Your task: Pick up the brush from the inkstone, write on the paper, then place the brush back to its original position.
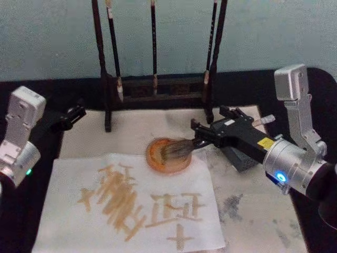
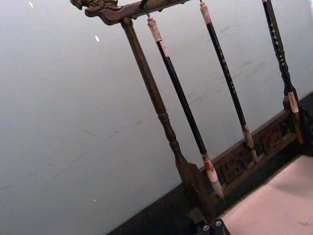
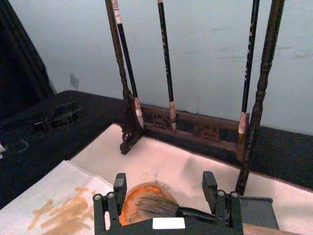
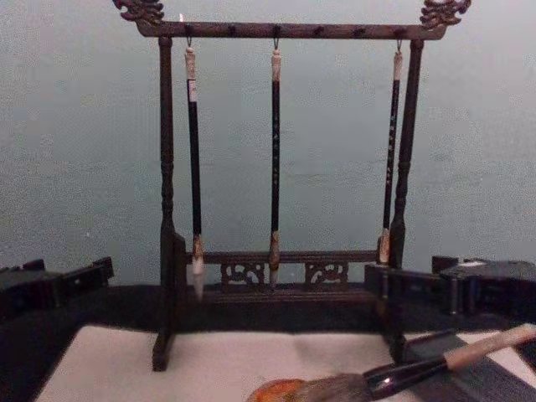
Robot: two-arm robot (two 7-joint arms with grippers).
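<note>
we see the brush lying tilted, its bushy grey-brown head resting on the round orange dish, its glossy black ferrule and pale beige handle running up toward the dark block on the right. the right gripper hovers just over the ferrule; in the right wrist view its fingers stand released on either side of the brush, not touching it. the paper lies in front of the dish, marked with tan strokes. the left gripper sits parked at the left edge of the mat; its fingers stand open. behind, three thin brushes hang from the rack.
</note>
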